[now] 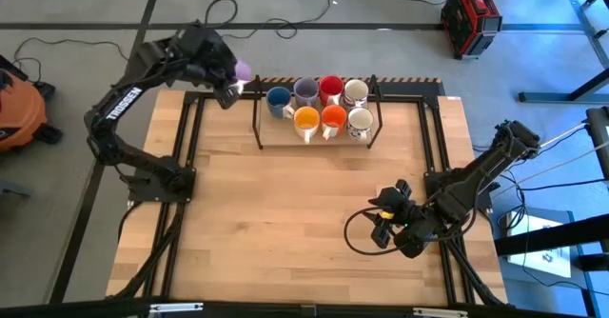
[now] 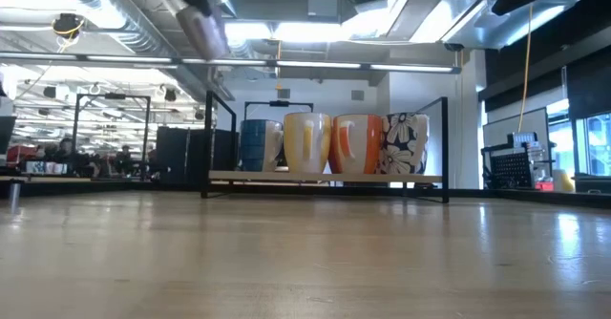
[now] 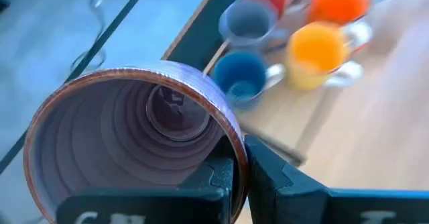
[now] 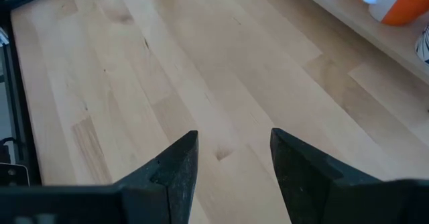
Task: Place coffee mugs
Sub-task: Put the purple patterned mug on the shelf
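Left tool (image 3: 240, 174): we see it clamped on a lilac ceramic mug's (image 3: 134, 143) rim, above the worktop's (image 1: 285, 213) far-left corner.
Right tool (image 4: 231, 163): parted, empty, idle.
Risk: rim-only hold; we fear it clips the blue mug (image 1: 278, 99).

The table (image 1: 285, 204) lies bare across its middle and whole 6 o'clock half — wide room for a hand to pass. The one cluster in the way is the rack (image 1: 314, 128) at 12 o'clock, packed with seven mugs (image 1: 319, 107) in two touching rows, black uprights at its ends. The left hand (image 1: 231, 82), clamped on a lilac mug (image 3: 134, 137), hangs just off the rack's 9 o'clock end, filling that approach. The right hand (image 4: 231, 163) hovers at 4 o'clock with fingers apart — its arm and loose cable (image 1: 360, 232) crowd that corner.
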Controlling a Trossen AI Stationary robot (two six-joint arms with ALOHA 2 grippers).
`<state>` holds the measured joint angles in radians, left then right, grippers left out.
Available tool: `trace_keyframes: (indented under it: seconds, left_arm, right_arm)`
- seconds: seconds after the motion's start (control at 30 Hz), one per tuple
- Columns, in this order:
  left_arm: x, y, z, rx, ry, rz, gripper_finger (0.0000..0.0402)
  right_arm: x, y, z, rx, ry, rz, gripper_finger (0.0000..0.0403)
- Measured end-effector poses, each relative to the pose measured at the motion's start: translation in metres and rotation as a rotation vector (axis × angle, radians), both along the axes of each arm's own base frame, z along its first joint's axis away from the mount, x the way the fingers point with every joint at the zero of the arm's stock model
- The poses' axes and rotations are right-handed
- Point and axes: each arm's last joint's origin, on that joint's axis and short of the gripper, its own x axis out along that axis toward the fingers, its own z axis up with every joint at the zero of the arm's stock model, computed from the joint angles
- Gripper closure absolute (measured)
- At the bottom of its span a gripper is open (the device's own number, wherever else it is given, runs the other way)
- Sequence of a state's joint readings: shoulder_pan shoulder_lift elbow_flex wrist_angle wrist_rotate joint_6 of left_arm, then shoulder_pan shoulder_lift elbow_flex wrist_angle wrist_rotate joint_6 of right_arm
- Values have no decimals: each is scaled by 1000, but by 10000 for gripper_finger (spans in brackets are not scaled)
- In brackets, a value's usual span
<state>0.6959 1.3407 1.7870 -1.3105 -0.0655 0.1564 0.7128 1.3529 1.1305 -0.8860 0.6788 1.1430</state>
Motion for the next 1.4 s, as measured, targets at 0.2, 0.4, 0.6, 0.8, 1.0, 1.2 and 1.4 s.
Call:
trace_keyframes:
  seconds: [0.2,0.4,0.6,0.8,1.0,1.2,1.4]
  left_arm:
    - [23,-22,2,-23,-61,-89,389]
    - [57,-37,-11,-78,-28,-166,389]
    - [91,-44,-32,-96,63,-198,389]
    - [124,-41,-62,-147,160,-219,389]
    - [148,-31,-94,-197,265,-206,389]
    - [166,-19,-122,-272,328,-194,390]
    - [179,-14,-143,-301,374,-202,390]
  right_arm:
    - [0,0,0,-9,5,8,228]
    - [0,0,0,-7,11,18,228]
    - [0,1,0,2,12,20,228]
    - [0,1,0,6,9,19,228]
    - [1,1,0,13,7,20,228]
    - [0,1,0,17,10,23,228]
    - [1,1,0,17,10,23,228]
